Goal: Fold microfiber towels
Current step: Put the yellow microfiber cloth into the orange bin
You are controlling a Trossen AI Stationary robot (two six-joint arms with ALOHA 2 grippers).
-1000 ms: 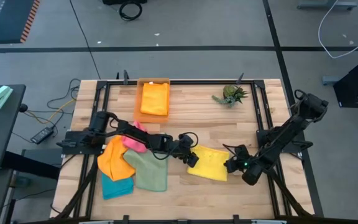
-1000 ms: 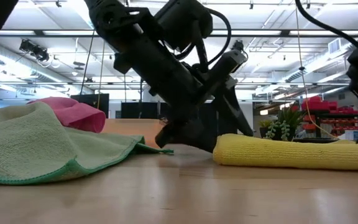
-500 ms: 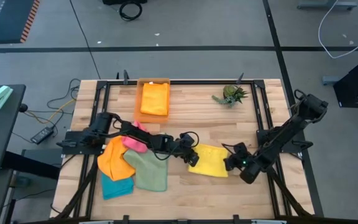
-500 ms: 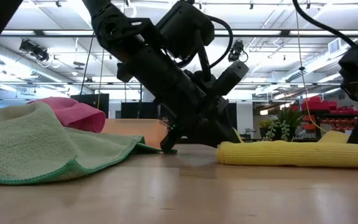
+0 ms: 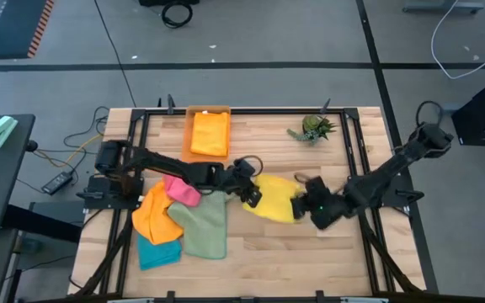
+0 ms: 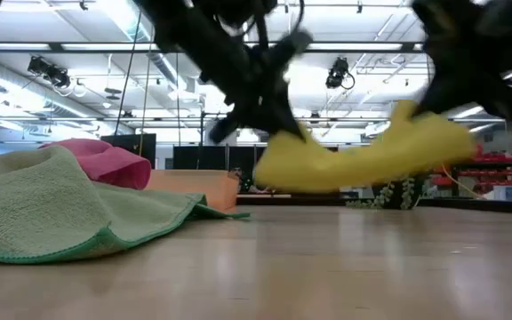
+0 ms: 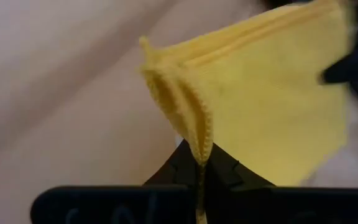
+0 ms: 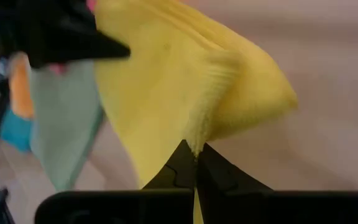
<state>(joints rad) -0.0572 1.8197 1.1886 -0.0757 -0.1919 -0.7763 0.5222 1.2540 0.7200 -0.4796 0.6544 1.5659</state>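
High view, frame centre: yellow towel (image 5: 274, 199) sags, bunched, pinched between left hand (image 5: 249, 195) and right hand (image 5: 305, 204) above the tabletop (image 5: 310, 252).

A towel (image 5: 274, 199) is held up off the table (image 5: 310, 252) at mid-table, pinched between the left gripper (image 5: 249, 195) on its left and the right gripper (image 5: 308, 204) on its right. A heap of towels (image 5: 179, 220) is spread at the table's left. A tray (image 5: 207, 110) with a folded towel (image 5: 210, 134) inside is set at the back edge, a plant (image 5: 313, 128) to its right.
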